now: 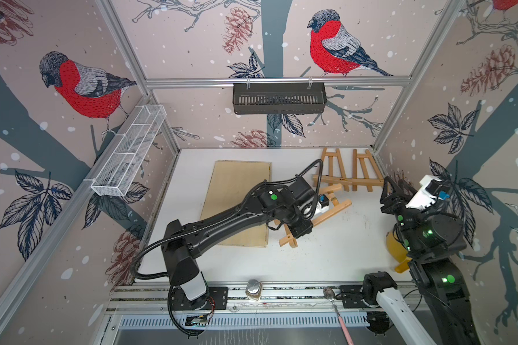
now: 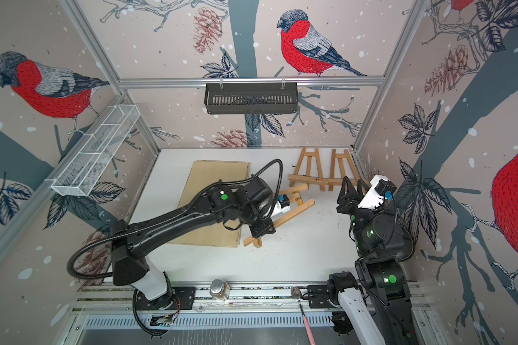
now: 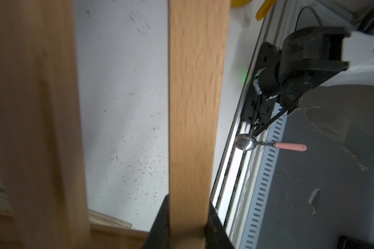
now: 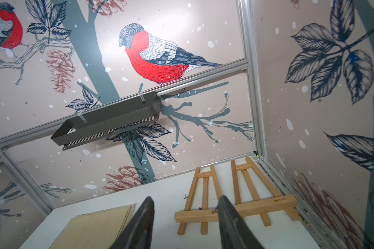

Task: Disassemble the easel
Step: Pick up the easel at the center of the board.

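The easel (image 1: 334, 210) is positioned near the centre of the white table (image 1: 326, 260), oriented diagonally, with its lower end just beside the front right corner of the plywood board (image 1: 237, 194). The easel is at least partly raised off the table. The left gripper (image 3: 187, 222) is clamped on one wooden rail (image 3: 194, 107) of the easel, with one dark finger pressed against each side of the rail; a second, wider rail (image 3: 35, 120) runs beside it in the left wrist view. In both top views the left arm extends across the board and covers the middle of the easel. The right gripper (image 4: 186, 198) is raised at the right side of the table, well apart from the held easel, with its jaws spread and nothing between them. Two further easels (image 4: 235, 207) lie flat, side by side, in the back right corner. A yellow object (image 1: 393, 246) sits near the right arm. A jar (image 1: 254, 288) and a pink-handled spoon (image 3: 246, 143) are located on the front rail.
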Controlling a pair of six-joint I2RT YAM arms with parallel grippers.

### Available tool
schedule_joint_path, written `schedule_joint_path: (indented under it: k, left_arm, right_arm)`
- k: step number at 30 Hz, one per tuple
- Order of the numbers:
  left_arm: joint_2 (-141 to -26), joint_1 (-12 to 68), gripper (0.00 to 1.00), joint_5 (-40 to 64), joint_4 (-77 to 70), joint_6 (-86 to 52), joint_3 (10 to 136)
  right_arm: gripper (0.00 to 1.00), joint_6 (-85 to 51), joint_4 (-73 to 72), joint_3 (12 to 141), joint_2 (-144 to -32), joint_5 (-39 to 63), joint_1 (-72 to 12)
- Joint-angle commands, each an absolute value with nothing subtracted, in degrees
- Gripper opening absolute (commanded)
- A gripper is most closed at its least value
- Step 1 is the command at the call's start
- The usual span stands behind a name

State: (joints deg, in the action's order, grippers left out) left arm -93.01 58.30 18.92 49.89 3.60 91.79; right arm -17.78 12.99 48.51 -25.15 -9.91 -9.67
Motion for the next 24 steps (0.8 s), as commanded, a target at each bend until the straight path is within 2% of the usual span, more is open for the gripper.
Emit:
schedule_joint_path:
  k: [1, 4, 8, 14, 18, 24]
  left_arm:
    - [-87.7, 53.6, 0.14, 34.5, 40.2, 6.7, 88.5]
    - [-82.0, 49.1, 0.15, 46.7, 29.0, 6.2, 81.6]
    - [-79.6, 47.0, 0.15, 55.2, 27.3, 6.8, 81.1]
    - [-77.8, 44.7, 0.16, 66.2, 26.1, 7.9, 81.6]
    - [-77.8, 43.9, 0.16, 72.1, 24.0, 7.9, 81.6]
    - [-79.6, 43.8, 0.17, 74.9, 22.1, 7.1, 82.7]
  right_arm:
    - [0.49, -16.9, 10.9, 48.0, -25.0, -13.5, -9.7]
    - [0.49, -17.1, 9.6, 46.1, -25.0, -10.6, -9.6]
    - [0.47, -17.3, 4.6, 41.4, -24.1, -1.0, -9.6]
    - [0.47, -17.4, -8.7, 33.6, -23.4, 29.5, -9.5]
    - [0.47, -20.4, -17.5, 30.9, -24.0, 42.8, -9.6]
    - [0.5, -20.5, -20.3, 32.0, -26.5, 46.9, -12.2]
